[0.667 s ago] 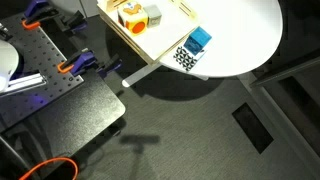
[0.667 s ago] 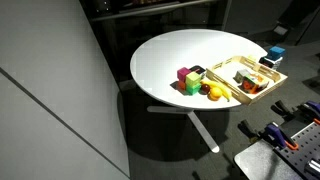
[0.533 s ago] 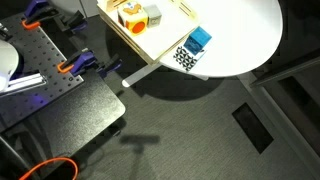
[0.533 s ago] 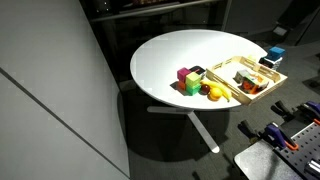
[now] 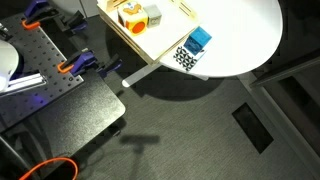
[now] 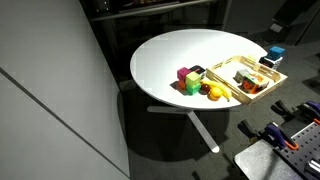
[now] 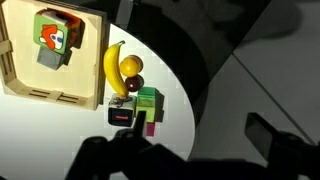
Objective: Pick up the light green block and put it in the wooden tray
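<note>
While the gripper [image 7: 185,165] hangs above the round white table [image 6: 165,55], the light green block [image 5: 152,14], a small cube, sits outside the flat tan wooden tray [image 5: 150,40].
It sits just beside the green and magenta blocks on the table. A yellow banana [image 7: 115,68] lies just outside the tray rim. Gripper is a dark blur; can't tell if spread or pressed together.

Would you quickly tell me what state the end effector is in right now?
End effector: cannot be told; it is only a dark blur low in the wrist view.
</note>
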Controlling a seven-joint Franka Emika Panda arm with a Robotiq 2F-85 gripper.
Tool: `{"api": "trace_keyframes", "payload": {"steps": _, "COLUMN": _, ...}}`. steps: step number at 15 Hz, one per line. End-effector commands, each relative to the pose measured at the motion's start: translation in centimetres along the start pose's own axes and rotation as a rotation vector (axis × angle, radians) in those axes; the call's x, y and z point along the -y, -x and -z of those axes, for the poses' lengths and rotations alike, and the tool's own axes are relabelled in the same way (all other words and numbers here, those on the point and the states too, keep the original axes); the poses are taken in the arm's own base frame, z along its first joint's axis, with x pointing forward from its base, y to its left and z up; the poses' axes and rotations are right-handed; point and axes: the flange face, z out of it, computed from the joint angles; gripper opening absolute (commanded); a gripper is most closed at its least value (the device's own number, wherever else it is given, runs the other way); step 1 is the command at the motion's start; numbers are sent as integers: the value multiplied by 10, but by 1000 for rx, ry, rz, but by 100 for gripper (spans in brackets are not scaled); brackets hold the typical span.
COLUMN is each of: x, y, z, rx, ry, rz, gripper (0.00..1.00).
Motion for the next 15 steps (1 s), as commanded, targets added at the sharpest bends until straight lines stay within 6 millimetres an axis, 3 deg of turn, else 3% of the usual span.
{"api": "trace_keyframes", "payload": {"steps": 1, "x": -20, "y": -25, "z": -2, "rx": -18, "ry": -8, "rz": -53, "gripper": 100}}
{"api": "trace_keyframes", "payload": {"steps": 9, "x": -58, "y": -82, "z": -27, "rx": -67, "ry": -78, "rz": -159, "gripper": 100}}
{"api": "trace_keyframes", "payload": {"steps": 15, "x": -78, "y": -126, "z": -53, "rx": 4, "ry": -108, "rz": -217, "gripper": 100}}
